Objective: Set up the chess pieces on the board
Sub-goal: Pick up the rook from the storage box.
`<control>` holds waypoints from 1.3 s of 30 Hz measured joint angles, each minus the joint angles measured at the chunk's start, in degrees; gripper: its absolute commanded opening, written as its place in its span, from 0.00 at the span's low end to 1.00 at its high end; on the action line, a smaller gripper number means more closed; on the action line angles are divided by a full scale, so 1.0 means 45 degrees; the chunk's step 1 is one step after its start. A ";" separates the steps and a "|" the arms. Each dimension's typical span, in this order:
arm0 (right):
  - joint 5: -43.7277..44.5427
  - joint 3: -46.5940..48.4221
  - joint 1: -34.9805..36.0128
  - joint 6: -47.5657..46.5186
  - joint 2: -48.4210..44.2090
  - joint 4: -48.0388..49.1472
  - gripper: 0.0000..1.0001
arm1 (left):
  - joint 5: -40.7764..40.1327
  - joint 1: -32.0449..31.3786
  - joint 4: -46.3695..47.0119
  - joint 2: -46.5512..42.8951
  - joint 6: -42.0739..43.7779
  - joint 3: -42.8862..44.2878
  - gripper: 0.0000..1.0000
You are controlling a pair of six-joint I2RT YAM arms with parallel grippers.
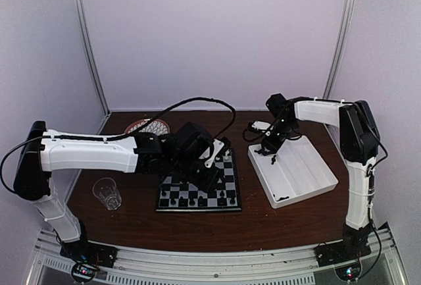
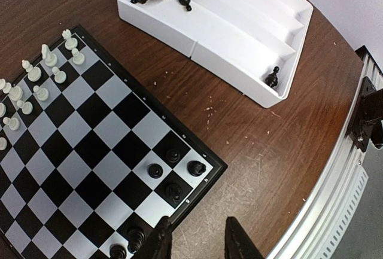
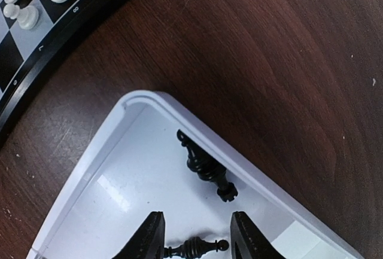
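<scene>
Light is even and diffuse, falling from above, so shadows are faint and soft. The overhead view is hazy and low in contrast, its pale walls (image 1: 217, 35) tinted lilac. There the black chess pieces (image 1: 222, 197) merge with the dark squares of the board (image 1: 172, 204). Both wrist views are sharper. The left one bows straight lines near its edges, curving the rim of the table (image 2: 269, 151). The white tray (image 3: 108, 211) shows a soft patch of glare on its floor.

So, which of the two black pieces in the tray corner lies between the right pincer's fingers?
The slim piece, lying crosswise inside the right pincer. The bulkier piece lies apart, along the tray wall.
</scene>
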 measured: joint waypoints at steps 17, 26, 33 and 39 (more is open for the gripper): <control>-0.0015 0.1268 0.0233 -0.0078 0.1603 -0.0180 0.29 | -0.0039 0.0000 0.0000 0.0000 -0.0015 -0.0126 0.31; -0.0136 0.1399 0.0253 -0.0010 0.1676 -0.0126 0.11 | -0.0049 0.0000 0.0005 0.0000 -0.0010 -0.0199 0.31; -0.0826 0.0155 0.0214 0.0427 0.0437 -0.0102 0.10 | -0.0058 0.0000 0.0039 0.0000 0.0005 -0.0199 0.33; -0.2531 -0.0928 -0.0034 0.1491 -0.2176 -0.0267 0.11 | -0.0447 0.0000 0.0622 0.0005 0.0112 -0.0199 0.47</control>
